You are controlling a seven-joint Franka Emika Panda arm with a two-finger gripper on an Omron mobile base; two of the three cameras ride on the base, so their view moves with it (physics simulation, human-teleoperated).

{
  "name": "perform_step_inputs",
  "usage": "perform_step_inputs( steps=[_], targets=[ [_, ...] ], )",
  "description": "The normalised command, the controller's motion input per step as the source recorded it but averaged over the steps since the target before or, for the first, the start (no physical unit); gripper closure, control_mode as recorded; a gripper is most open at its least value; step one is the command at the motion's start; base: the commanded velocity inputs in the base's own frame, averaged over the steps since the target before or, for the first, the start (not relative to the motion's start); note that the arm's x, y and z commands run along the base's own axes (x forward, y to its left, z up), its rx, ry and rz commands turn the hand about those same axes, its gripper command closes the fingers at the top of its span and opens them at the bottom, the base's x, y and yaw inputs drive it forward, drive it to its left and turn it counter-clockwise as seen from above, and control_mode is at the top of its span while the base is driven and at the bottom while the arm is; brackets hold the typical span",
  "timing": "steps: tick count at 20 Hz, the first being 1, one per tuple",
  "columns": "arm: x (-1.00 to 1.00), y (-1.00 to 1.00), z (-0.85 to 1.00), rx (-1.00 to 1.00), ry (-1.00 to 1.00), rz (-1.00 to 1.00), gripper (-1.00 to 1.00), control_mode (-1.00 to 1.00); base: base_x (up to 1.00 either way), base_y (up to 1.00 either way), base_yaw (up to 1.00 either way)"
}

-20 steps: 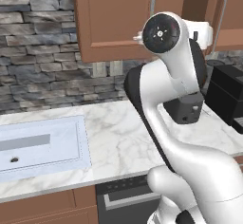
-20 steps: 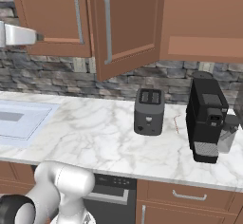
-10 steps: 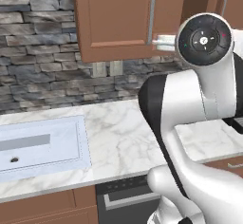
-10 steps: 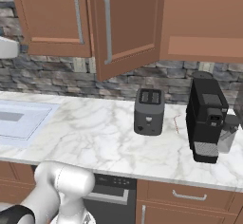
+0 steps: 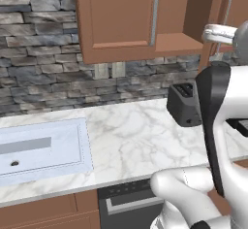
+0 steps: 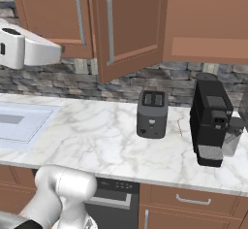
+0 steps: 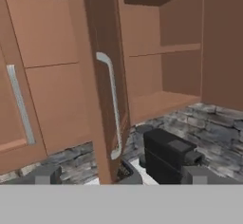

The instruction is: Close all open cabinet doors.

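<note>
Currently, an open cabinet door is faced, hanging above the toaster.
Fingers are spread wide and empty, presumably readied for pushing it shut.

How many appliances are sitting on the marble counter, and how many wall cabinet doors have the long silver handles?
Toaster: 1
Coffee machine: 1
Cabinet doors with long handles: 2, one closed, one swung open
Total: 4

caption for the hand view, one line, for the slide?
Hand view: open cabinet door edge-on, its bar handle ahead, bare shelves behind.
</note>
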Motion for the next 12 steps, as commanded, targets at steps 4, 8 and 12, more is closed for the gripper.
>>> perform_step_inputs(
  steps=[4, 8, 12],
  targets=[
    [0.00, -0.83, -0.05, 0.12, -0.29, 0.11, -1.00, -1.00, 0.00, 0.00, 0.00],
    [0.00, -0.56, -0.04, 0.17, -0.28, 0.27, -1.00, -1.00, 0.00, 0.00, 0.00],
    [0.00, -0.48, -0.01, 0.20, -0.28, 0.37, -1.00, -1.00, 0.00, 0.00, 0.00]
  ],
)
